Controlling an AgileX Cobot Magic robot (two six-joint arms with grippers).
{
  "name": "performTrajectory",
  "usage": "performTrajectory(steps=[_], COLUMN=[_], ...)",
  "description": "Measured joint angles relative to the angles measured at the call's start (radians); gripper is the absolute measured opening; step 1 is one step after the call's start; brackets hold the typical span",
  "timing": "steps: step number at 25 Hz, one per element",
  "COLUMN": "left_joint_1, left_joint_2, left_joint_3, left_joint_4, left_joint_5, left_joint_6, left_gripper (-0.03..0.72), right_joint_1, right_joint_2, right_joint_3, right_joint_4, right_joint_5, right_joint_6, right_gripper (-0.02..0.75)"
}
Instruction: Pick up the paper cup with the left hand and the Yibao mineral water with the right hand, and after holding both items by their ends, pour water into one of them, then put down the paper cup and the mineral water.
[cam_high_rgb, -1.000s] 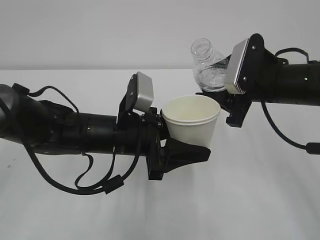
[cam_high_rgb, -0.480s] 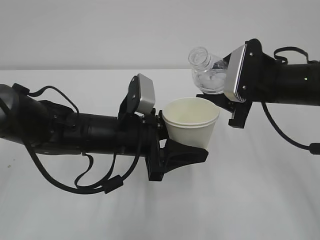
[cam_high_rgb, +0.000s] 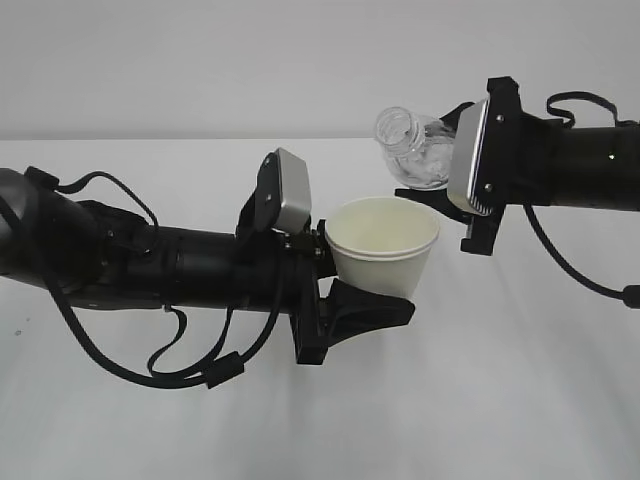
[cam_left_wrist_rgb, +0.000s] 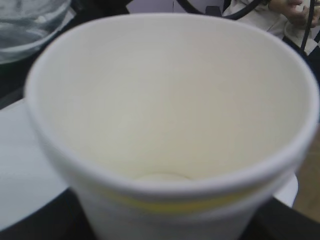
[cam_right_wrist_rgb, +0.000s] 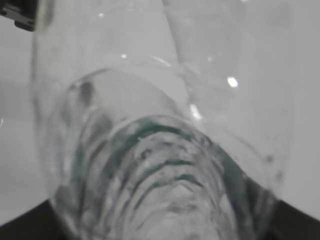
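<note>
Pouring was the step in hand, judging by the exterior view: the Yibao mineral water (cam_high_rgb: 418, 152) lay tilted with its open neck toward ten o'clock, above and just beyond the one o'clock edge of the paper cup (cam_high_rgb: 383, 245). To do it well, the mouth probably needed to sit squarely over the cup's opening before any further tilt, and the tilt should be slow, with the cup kept level. The left hand (cam_high_rgb: 352, 310) was clenched on the cup's lower wall, its dark fingers showing at six o'clock beneath it, cup upright and clear of the table (cam_high_rgb: 520, 400). The right hand (cam_high_rgb: 455, 205) grasped the bottle's base end, from three o'clock.

Left wrist view: the cup (cam_left_wrist_rgb: 170, 115) filled the frame, apparently dry inside, with a clear curved edge of the bottle (cam_left_wrist_rgb: 27, 25) at eleven o'clock, outside the rim. The fingers were dark blurs at the lower corners.

Right wrist view: the bottle (cam_right_wrist_rgb: 160, 150) filled the picture, green label lines at six o'clock, neck pointing away toward twelve. Dark gripper corners showed at the lower edges.
</note>
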Motion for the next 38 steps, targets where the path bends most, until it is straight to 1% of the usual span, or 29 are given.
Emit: performTrajectory(steps=[5, 12, 38], left_joint_1=[0.0, 0.0, 0.0], left_joint_2=[0.0, 0.0, 0.0], left_joint_3=[0.0, 0.0, 0.0], left_joint_4=[0.0, 0.0, 0.0], left_joint_5=[0.014, 0.014, 0.014], left_joint_6=[0.002, 0.004, 0.004], left_gripper=[0.436, 0.435, 0.433], right_joint_1=[0.0, 0.0, 0.0], right_joint_2=[0.0, 0.0, 0.0], right_joint_3=[0.0, 0.0, 0.0], right_joint_4=[0.009, 0.053, 0.06], right_joint_5=[0.003, 0.01, 0.017], right_joint_6=[-0.04, -0.117, -0.316], right_gripper=[0.462, 0.462, 0.462])
